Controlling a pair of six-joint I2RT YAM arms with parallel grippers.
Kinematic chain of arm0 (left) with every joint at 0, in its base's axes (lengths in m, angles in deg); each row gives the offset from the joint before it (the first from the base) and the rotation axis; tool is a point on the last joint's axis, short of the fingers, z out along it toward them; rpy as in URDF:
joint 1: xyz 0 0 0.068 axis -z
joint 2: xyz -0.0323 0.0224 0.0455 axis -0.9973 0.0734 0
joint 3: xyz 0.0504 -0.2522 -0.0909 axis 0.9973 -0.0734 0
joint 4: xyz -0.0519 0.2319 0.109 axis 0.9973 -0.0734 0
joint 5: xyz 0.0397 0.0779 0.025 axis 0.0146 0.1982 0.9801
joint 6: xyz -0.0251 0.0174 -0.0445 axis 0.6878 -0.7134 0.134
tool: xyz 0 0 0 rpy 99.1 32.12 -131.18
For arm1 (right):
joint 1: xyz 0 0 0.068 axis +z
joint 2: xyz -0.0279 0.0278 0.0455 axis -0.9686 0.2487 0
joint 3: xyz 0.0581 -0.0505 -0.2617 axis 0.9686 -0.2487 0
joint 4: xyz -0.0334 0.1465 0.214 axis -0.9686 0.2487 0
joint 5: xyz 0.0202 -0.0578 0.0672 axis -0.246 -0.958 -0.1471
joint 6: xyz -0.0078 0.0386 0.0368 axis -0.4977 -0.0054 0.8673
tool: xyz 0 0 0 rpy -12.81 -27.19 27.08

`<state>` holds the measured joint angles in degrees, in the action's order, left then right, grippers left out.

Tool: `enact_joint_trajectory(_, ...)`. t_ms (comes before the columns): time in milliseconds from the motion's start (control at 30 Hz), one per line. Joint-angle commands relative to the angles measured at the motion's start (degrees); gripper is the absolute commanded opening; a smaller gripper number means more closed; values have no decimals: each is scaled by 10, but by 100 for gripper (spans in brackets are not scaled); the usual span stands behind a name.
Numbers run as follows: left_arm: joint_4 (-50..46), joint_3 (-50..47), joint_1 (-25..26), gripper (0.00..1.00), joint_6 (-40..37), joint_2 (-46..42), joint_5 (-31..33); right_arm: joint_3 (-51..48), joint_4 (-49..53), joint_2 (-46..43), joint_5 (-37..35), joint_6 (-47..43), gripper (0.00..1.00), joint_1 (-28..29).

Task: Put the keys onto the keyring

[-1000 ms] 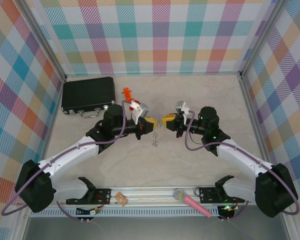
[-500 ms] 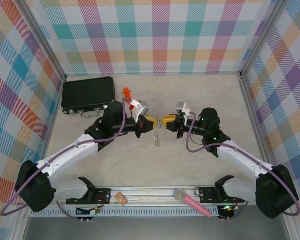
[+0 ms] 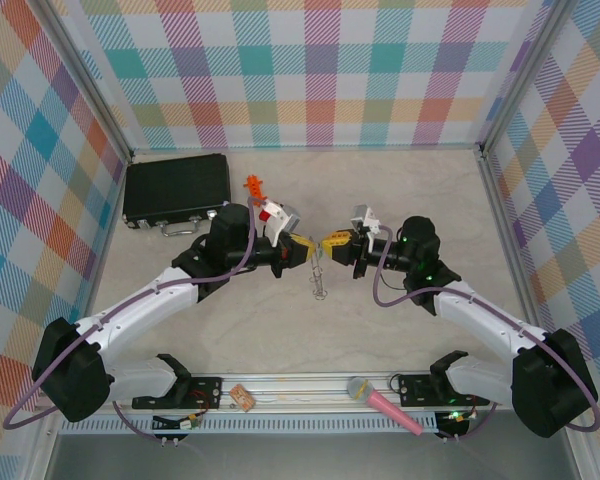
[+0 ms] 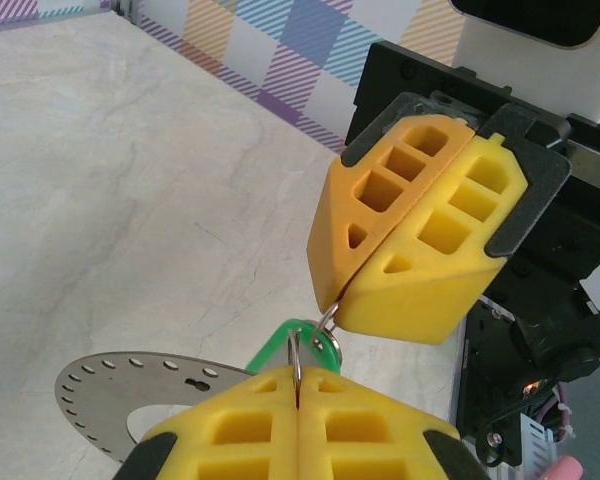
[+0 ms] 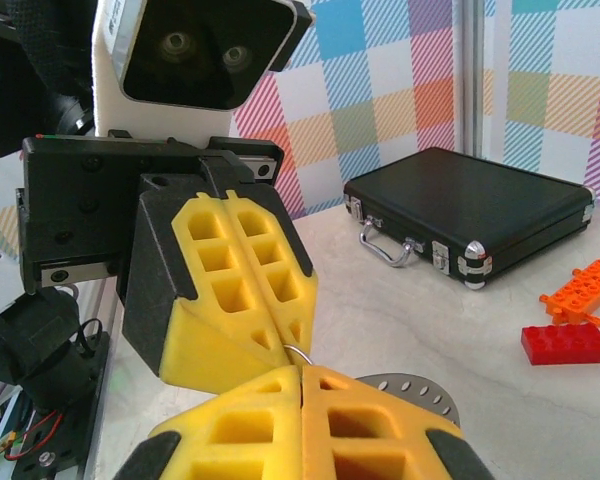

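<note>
Over the middle of the table my left gripper (image 3: pixel 306 248) and right gripper (image 3: pixel 330 240) meet tip to tip. My left gripper (image 4: pixel 298 385) is shut on a thin wire loop standing in front of the green key (image 4: pixel 272 350). The right gripper (image 4: pixel 340 300) is shut on a small wire loop that runs through the key's head. The flat silver keyring (image 4: pixel 100 385), with small holes round its rim, hangs just below the pads, clear of the table (image 3: pixel 320 282). In the right wrist view its edge (image 5: pixel 415 392) shows behind my right gripper (image 5: pixel 302 372). How the loops join the keyring is hidden.
A black case (image 3: pixel 175 190) lies at the back left. An orange toy piece (image 3: pixel 253 186) and a red block (image 5: pixel 565 342) sit near it. A pink microphone (image 3: pixel 385 405) lies on the front rail. Plaid walls close three sides.
The keyring still hangs under the two grippers. Both grippers have barely moved and stayed shut.
</note>
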<state>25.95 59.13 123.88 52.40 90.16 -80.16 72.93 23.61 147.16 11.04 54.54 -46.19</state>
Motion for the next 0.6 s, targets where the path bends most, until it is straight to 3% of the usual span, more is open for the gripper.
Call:
enact_joint_trajectory(0,6,20,6,0,-6,0,-20,2,-16,3,17,-6,0,5)
enact_joint_trajectory(367,9,13,6,0,-8,-6,-13,-16,-21,-20,-43,-17,0,6)
enact_joint_trajectory(567,11,13,6,0,-6,-2,-16,-17,-20,-22,-41,-20,0,6)
